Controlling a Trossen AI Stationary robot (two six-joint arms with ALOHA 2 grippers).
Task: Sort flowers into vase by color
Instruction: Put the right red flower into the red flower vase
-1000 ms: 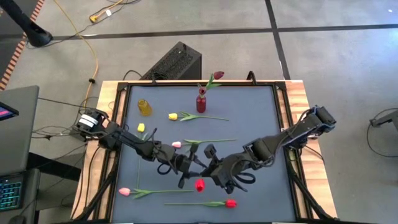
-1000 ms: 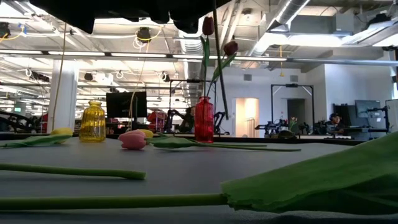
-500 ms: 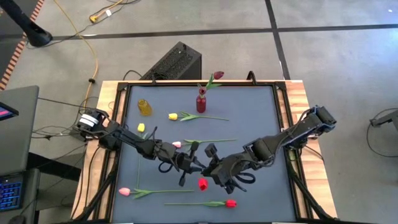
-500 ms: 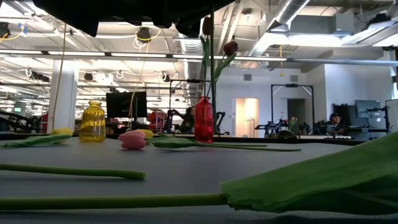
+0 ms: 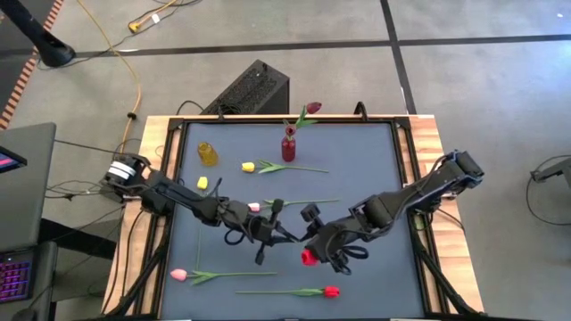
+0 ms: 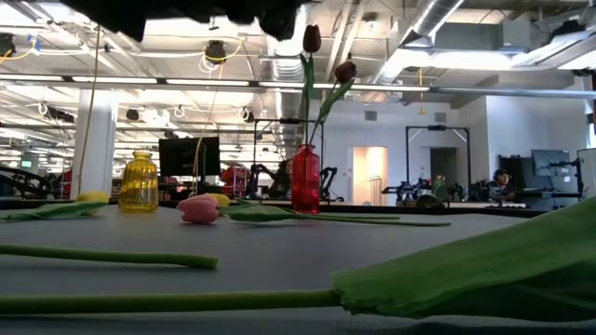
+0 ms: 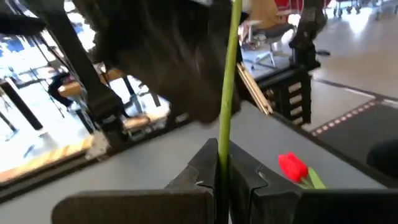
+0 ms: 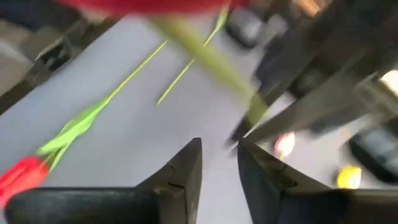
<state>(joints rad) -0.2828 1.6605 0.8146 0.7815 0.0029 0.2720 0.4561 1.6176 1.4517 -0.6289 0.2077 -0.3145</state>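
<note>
My left gripper [image 7: 222, 167] is clenched on a green stem [image 7: 227, 81] above mid-table; the red tulip head [image 5: 309, 257] hangs beside my right gripper [image 8: 219, 163], fingers parted, grasping nothing. The red vase [image 5: 288, 146] stands well apart

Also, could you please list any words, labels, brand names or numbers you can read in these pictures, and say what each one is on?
None can be read.
The red vase and the yellow vase carry no label that shows.
The black box behind the table shows no legible marking.
The monitors in the room beyond the table are too far off to read.
</note>
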